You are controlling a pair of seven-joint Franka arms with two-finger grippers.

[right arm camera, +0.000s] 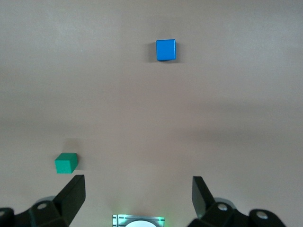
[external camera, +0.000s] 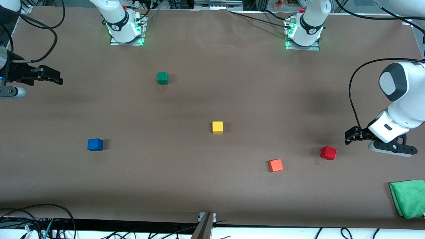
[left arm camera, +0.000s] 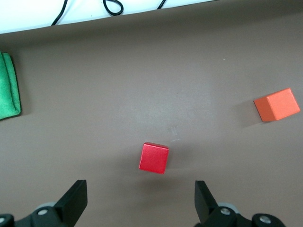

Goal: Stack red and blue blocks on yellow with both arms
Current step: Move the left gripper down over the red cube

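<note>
Opening step: both pincers hanging open, nothing stacked.

My left pincer (left arm camera: pixel 141 201) is hovering spread beside the red block (external camera: pixel 328 153); my right pincer (external camera: pixel 53 77), spread, is waiting well apart from the blue block (external camera: pixel 95 144). Yellow (external camera: pixel 217 127) is sitting mid-worktop (external camera: pixel 212 189). Next: descend, straddle red.

On a brown table (external camera: pixel 212 186) sit a deep red block (external camera: pixel 328 153), a bright blue block (external camera: pixel 95 144), a yellow cube (external camera: pixel 217 127), a lighter orange-red cube (external camera: pixel 275 165), a green cube (external camera: pixel 162 78) and a green cloth (external camera: pixel 408 198), between glossy white arms with black grippers.
</note>
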